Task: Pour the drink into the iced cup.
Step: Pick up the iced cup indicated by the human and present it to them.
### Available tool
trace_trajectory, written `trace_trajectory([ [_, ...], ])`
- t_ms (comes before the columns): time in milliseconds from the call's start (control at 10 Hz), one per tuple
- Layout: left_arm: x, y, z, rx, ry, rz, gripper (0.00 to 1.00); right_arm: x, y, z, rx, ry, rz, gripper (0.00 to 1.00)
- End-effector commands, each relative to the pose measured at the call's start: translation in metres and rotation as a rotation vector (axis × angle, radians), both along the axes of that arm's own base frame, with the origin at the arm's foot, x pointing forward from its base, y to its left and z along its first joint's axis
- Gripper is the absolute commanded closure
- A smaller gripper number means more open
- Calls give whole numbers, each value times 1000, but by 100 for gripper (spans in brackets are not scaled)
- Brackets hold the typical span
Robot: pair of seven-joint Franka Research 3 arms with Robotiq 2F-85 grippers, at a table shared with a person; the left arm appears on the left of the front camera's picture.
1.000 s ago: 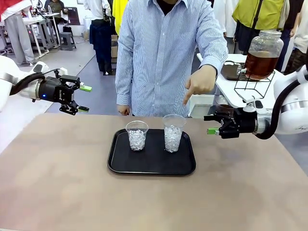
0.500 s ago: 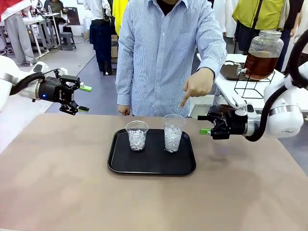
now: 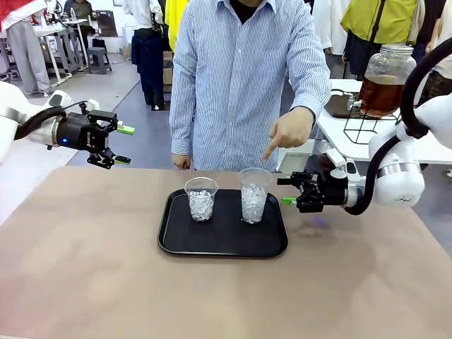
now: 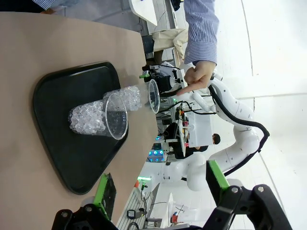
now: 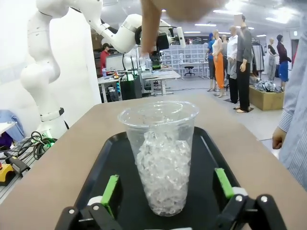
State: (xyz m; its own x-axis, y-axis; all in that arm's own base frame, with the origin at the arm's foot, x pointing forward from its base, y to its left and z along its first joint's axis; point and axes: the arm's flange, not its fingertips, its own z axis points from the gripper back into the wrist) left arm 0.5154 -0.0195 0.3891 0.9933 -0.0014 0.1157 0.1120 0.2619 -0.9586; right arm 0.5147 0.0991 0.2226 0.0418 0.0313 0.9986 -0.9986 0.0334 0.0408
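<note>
Right gripper [image 3: 291, 191] with jaws apart, facing the tall cup [image 3: 254, 195]; drink [image 3: 381, 95] off in the jar [image 3: 387, 70] behind it.
The right gripper's green-padded fingers stand wide and hold nothing. They sit low over the table [image 3: 85, 268], just beside the right edge of the tray [image 3: 222, 244]. In the right wrist view the tall cup, packed with ice, stands centred straight ahead between the fingers, near but not touching them. A short cup [image 3: 201, 198] of ice stands beside it on the tray. A person's hand [image 3: 289, 131] points a finger down over the tall cup. The amber drink is in the glass jar on a wire stand [image 3: 371, 127] on a side table [image 3: 424, 148], behind the right arm and well apart from both grippers. The left gripper [image 3: 121, 145] hangs wide and empty, well to the left of the tray.
</note>
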Motion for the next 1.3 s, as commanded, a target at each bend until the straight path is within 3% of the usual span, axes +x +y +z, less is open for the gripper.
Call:
trace_trajectory([
  [0, -2, 0, 1, -1, -2, 1, 0, 11, 12, 1, 17, -9, 0, 0],
  [1200, -2, 0, 1, -1, -2, 1, 0, 24, 56, -9, 7, 79, 110, 0],
])
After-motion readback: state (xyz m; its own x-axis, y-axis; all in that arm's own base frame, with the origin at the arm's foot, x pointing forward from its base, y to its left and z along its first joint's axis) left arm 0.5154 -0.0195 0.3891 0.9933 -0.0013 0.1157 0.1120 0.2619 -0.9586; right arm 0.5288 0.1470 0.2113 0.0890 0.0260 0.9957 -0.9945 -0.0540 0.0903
